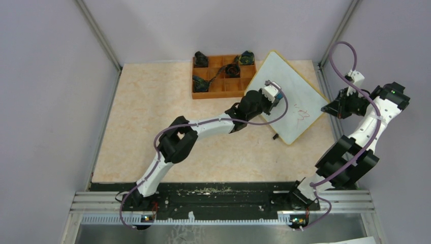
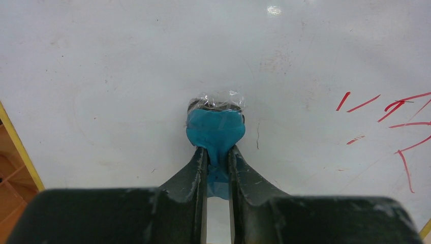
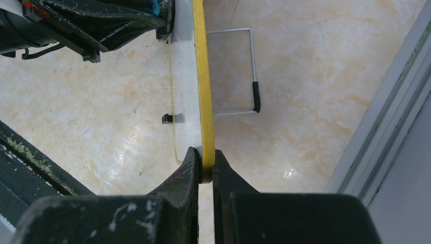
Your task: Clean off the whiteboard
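1. Table (image 1: 152, 127): I see a peach, marbled work surface between grey walls.

2. Whiteboard (image 1: 297, 84): it sits at the far right of the table, turned corner-on to me like a diamond. Its left corner meets the near right corner of the tray (image 1: 218, 95); I cannot tell whether it touches or overlaps it. The right wrist view shows its yellow frame (image 3: 203, 101) edge-on, raised off the table.

3. Left arm (image 1: 203, 127): it reaches diagonally across the table to the board's upper left area. Right arm (image 1: 371, 127): it is folded at the table's right side, with its wrist at the board's right corner.

4. Tray: orange and compartmented, it holds dark items and stands at the far edge, left of the board.

5. Right gripper (image 3: 205, 155): its fingers are clamped on the board's yellow frame, one on each face, with only the frame's thickness between them.

6. Left gripper (image 2: 217, 152): its fingers are drawn almost together, pinching a blue pad (image 2: 214, 129). The pad's far end, under clear wrap, faces the board's white face (image 2: 127, 76). I cannot confirm contact.

7. Red marks (image 2: 401, 109): handwritten strokes lie to the right of the pad, apart from it.

8. Wire leg (image 3: 252, 71): a thin bent rod with a black tip lies on the table behind the board.
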Controlling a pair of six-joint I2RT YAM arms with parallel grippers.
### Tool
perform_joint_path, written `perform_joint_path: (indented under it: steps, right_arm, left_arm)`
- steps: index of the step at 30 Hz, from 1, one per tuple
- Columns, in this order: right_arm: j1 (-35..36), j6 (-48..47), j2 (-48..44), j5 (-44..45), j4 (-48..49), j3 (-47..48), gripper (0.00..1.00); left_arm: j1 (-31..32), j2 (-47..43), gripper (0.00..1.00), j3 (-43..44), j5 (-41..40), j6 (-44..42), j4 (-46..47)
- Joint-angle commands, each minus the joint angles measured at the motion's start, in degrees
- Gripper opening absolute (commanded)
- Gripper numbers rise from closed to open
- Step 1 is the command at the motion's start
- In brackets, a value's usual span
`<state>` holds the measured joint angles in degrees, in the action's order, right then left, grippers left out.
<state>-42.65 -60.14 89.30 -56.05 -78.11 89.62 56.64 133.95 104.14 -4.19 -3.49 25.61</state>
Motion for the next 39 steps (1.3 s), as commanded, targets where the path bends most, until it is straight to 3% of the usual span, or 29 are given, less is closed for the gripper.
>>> perform_joint_path:
  steps: [1,13,31,39]
  right_arm:
    - [2.58,-5.6,0.17,7.47,-7.76,-3.46,0.0]
    - [2.59,-5.6,1.03,7.06,-7.76,-3.22,0.0]
    - [2.62,-5.34,1.08,7.24,-7.7,-3.17,0.0]
    - [2.59,-5.69,1.06,6.97,-7.76,-3.61,0.0]
  left_arm:
    - [0.54,1.21,0.01,-2.1,1.86,-0.1,-4.98]
    - [-8.56,-0.16,0.0,-4.27,6.12,3.92,-7.15]
    - [3.95,-0.21,0.0,-0.23,9.99,3.8,-7.95]
    - [4.11,-0.84,0.0,0.72,7.3,1.52,-9.08]
